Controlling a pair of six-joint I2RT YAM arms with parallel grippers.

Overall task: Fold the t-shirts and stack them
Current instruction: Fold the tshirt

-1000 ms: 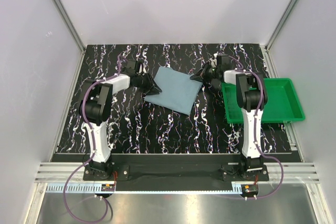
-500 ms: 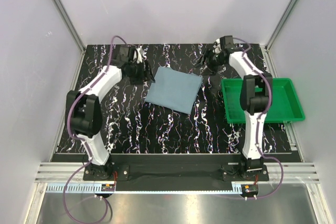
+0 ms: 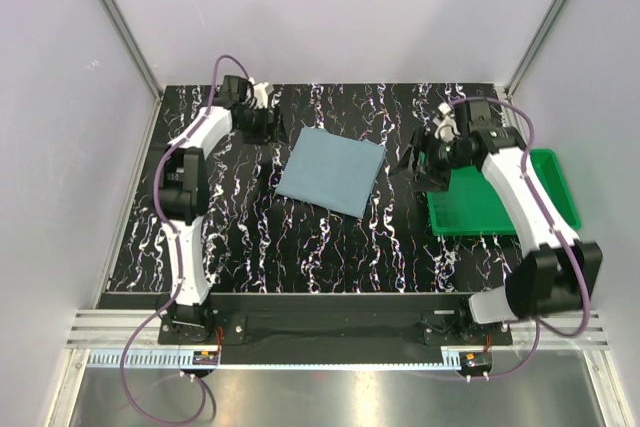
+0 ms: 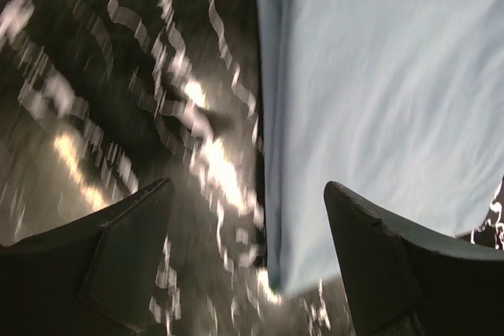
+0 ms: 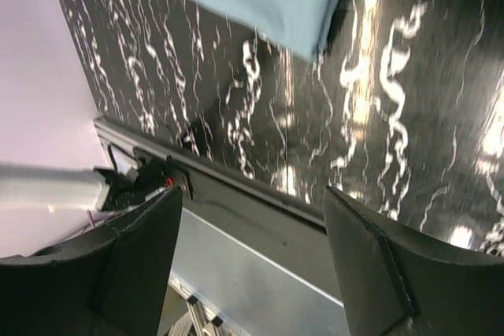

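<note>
Arms both backed off the t-shirt vs 1 s ago, left gripper & right gripper w/ jaws apart, empty, so fold prob done; blue-grey cloth lies flat mid-table as neat skewed rectangle, apart from green tray.
</note>
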